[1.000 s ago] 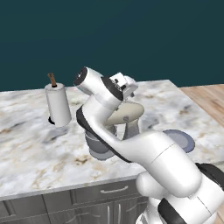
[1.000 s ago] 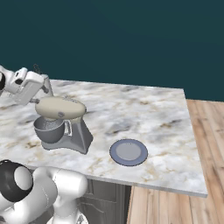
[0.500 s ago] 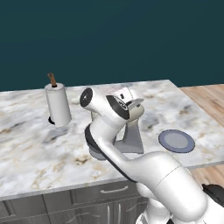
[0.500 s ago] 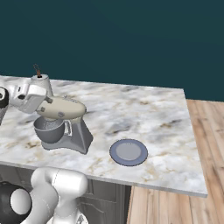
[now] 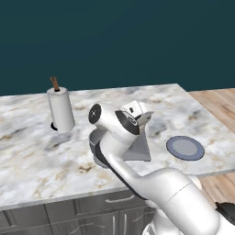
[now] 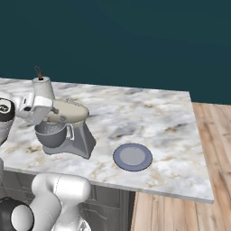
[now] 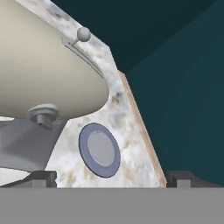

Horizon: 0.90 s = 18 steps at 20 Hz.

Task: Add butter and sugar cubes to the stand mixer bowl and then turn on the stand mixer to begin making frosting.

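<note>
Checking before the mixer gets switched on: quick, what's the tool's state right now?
Tool: open, holding nothing, close beside the stand mixer head.

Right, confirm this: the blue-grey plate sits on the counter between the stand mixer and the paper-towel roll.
Not quite. In the right base view the plate sits on the counter on the stand mixer's far side from the paper-towel roll, not between them.

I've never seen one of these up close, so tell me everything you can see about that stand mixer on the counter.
The stand mixer stands upright on the marble counter. It has a flat grey base, a grey neck and a rounded beige head with a small ball-tipped lever on its side. A grey metal bowl with a handle sits under the head. The robot's hand is close beside the head; contact cannot be told.
</note>
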{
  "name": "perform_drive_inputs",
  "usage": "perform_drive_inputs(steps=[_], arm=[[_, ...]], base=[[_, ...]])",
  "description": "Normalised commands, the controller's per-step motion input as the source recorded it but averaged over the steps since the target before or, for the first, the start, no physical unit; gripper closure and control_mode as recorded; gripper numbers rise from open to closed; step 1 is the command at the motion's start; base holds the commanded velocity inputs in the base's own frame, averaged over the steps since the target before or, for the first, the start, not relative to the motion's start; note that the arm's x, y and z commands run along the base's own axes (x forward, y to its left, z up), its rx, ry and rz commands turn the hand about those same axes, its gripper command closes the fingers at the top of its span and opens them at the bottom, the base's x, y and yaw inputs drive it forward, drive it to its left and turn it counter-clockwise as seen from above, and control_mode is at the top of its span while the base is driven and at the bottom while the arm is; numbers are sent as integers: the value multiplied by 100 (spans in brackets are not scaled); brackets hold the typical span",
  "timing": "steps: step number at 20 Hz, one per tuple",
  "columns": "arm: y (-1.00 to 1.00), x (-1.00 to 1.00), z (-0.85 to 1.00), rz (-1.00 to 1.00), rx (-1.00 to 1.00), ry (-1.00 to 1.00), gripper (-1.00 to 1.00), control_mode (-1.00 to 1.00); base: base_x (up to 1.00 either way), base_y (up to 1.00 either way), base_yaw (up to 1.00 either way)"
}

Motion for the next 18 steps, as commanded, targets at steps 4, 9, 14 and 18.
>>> perform_drive_inputs(steps=[4,9,14,18], arm=[[0,1,-24,-1,-2,0,-100,-100],[0,10,-19,0,-1,4,-100,-100],[0,29,-13,0,-1,3,-100,-100],[0,36,-1,0,-1,8,-100,-100]], base=[[0,0,0],[0,0,0],[0,0,0],[0,0,0]])
